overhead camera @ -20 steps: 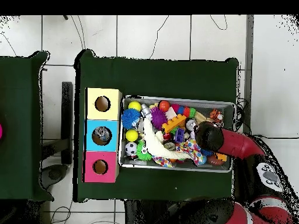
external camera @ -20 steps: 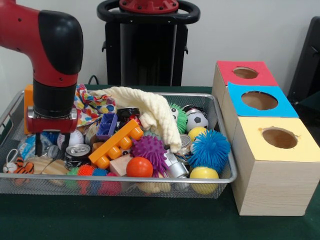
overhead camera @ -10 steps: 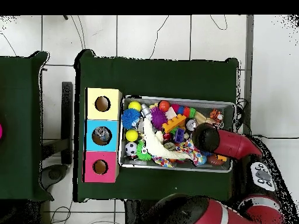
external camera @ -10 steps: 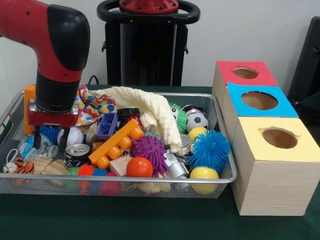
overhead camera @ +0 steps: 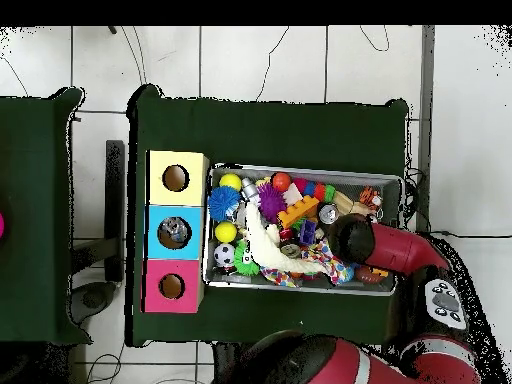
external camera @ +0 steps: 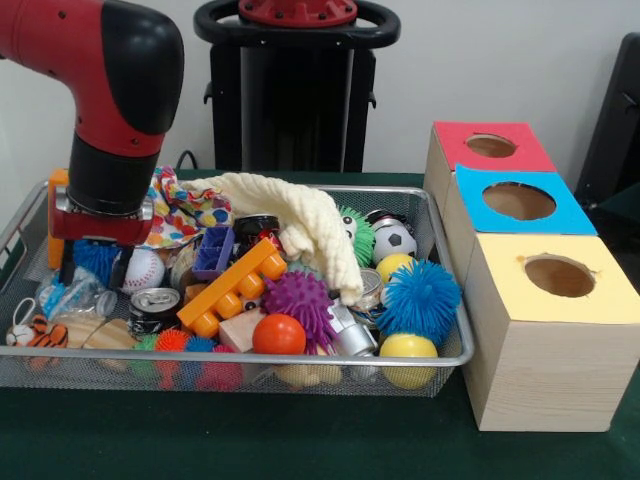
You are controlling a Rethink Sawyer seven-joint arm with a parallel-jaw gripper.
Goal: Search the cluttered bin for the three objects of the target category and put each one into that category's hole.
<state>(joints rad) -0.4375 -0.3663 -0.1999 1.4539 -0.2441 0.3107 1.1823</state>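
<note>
dark green cloth covers the table [external camera: 300,450] in the front view, and on it sits a wire mesh bin [external camera: 440,300] crammed with toys, with a row of three wooden boxes just beside it at the picture's right: a red-topped box [external camera: 470,165], a blue-topped box [external camera: 560,215] and a yellow-topped box [external camera: 560,340], each with a round hole in its top. the red and black arm [external camera: 110,110] comes down over the bin's left end, and its gripper [external camera: 90,265] hangs just above the clutter with a baseball [external camera: 145,270] and a blue spiky toy [external camera: 95,258] right at its tips; the claw is wide open. a cream cloth [external camera: 310,225] drapes across the middle of the bin over an orange building brick [external camera: 235,285], beside a purple spiky ball [external camera: 298,300], an orange ball [external camera: 278,335], a soda can [external camera: 153,307], a soccer ball [external camera: 394,240], a big blue spiky ball [external camera: 418,298] and a yellow ball [external camera: 408,352]. from overhead, the green table [overhead camera: 270,130] stands on a white tiled floor [overhead camera: 250,60], the bin [overhead camera: 300,288] lies right of the three boxes [overhead camera: 175,232], and the arm [overhead camera: 385,250] reaches in over the bin's right end, hiding its claw.
</note>
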